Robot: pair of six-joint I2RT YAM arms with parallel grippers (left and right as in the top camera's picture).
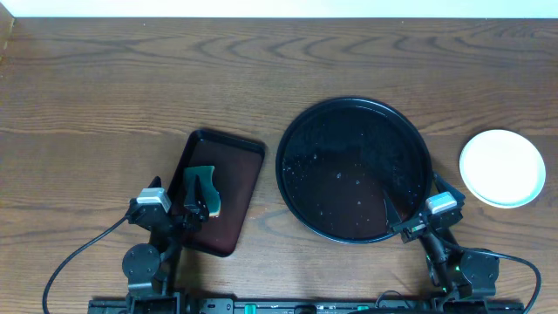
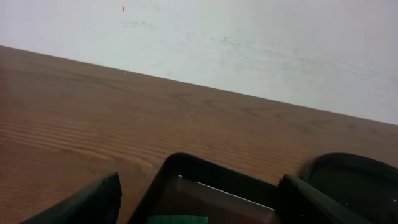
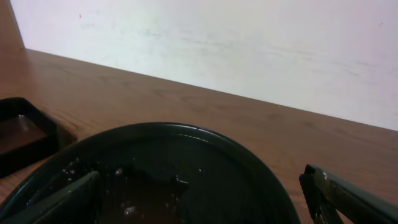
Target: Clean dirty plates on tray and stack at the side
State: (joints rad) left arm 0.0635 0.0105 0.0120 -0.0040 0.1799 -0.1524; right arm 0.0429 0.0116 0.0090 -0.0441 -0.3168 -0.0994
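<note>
Your left gripper [image 1: 199, 194] hangs over the small tray [image 1: 228, 174], left of centre in the overhead view, with its jaws spread wide and nothing between them. In the left wrist view [image 2: 200, 186] the two fingers [image 2: 93, 202] stand at the bottom corners, with the small tray's far rim [image 2: 211, 169] between them. A strip of green sponge [image 2: 177, 219] shows at the bottom edge. From above, the sponge [image 1: 206, 194] lies on the small tray under that gripper; you cannot tell whether a finger touches it.

Your right gripper [image 1: 411, 199] is over the lower right rim of the tray [image 1: 353, 109], jaws wide and empty. In the right wrist view [image 3: 202, 180] its fingers [image 3: 348, 199] sit at the bottom corners with the tray [image 3: 186, 134] spread out ahead. The tray floor is wet, with droplets and a film of water, and no plate lies on it.

The plate [image 1: 502, 167] sits on the bare table [image 1: 131, 78] at the right edge of the overhead view, just right of the tray and apart from its rim. It looks pale and clean on top. You see one disc only, and you cannot tell whether others lie beneath it.
</note>
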